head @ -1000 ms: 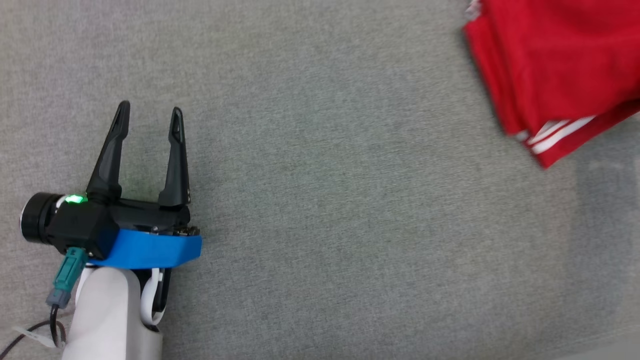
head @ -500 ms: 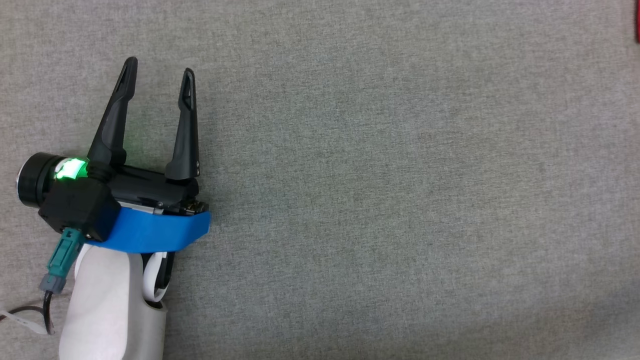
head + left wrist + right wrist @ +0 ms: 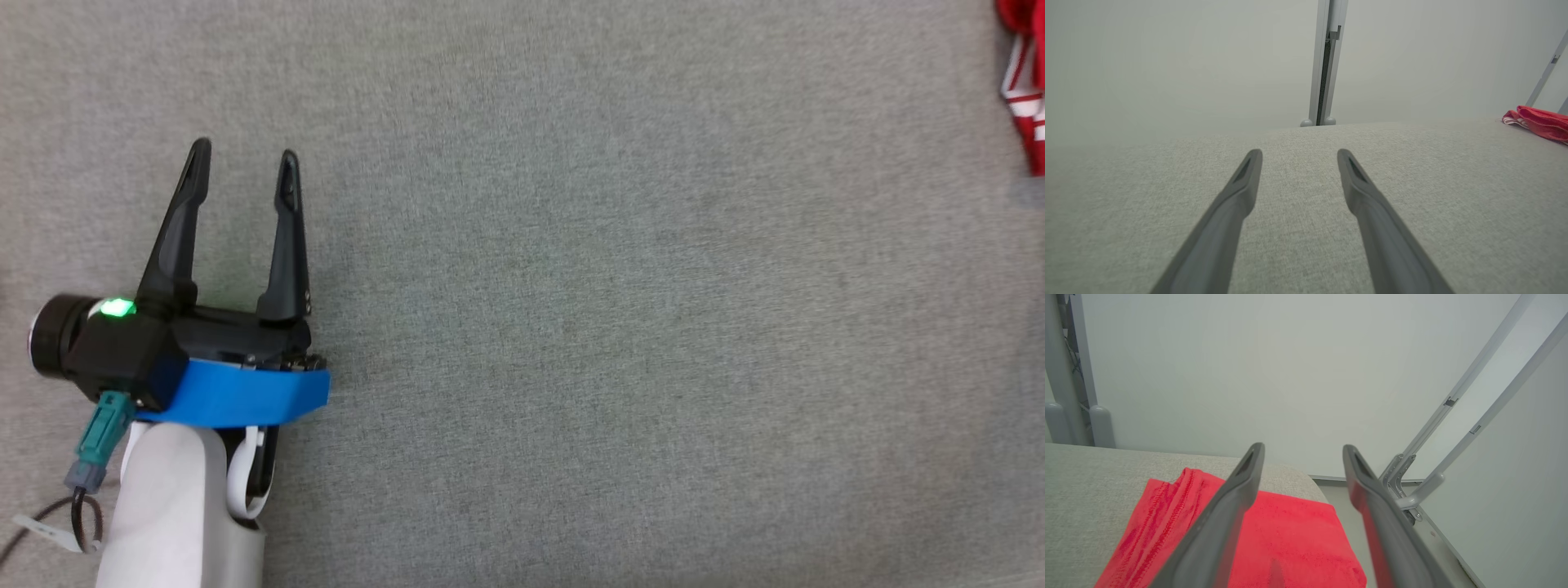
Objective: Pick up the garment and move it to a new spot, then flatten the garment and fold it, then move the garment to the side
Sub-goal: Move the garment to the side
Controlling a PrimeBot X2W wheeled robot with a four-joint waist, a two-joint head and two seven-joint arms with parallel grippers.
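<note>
garment [image 3: 1024, 90], red with white stripes, shows in the head view as a sliver at the top right edge, lying on the grey cloth surface [image 3: 571, 327]. the left gripper [image 3: 243, 153] sits at the lower left, well apart from it. its two dark fingers are spread wide with nothing between them, and a blue band [image 3: 245, 396] wraps its base.

in the left wrist view the same fingers stand parted over bare grey cloth. the garment lies far off at the right edge, near the surface's far rim. a pale upright post [image 3: 1326, 61] rises behind the surface.

in the right wrist view the right gripper [image 3: 1303, 449] has its fingers wide apart, gripping nothing. the garment lies flat beneath them, by the rounded corner of the surface, with a stitched hem toward the left. whether the fingers touch the cloth i cannot tell. grey metal struts [image 3: 1453, 404] slant at the right.
</note>
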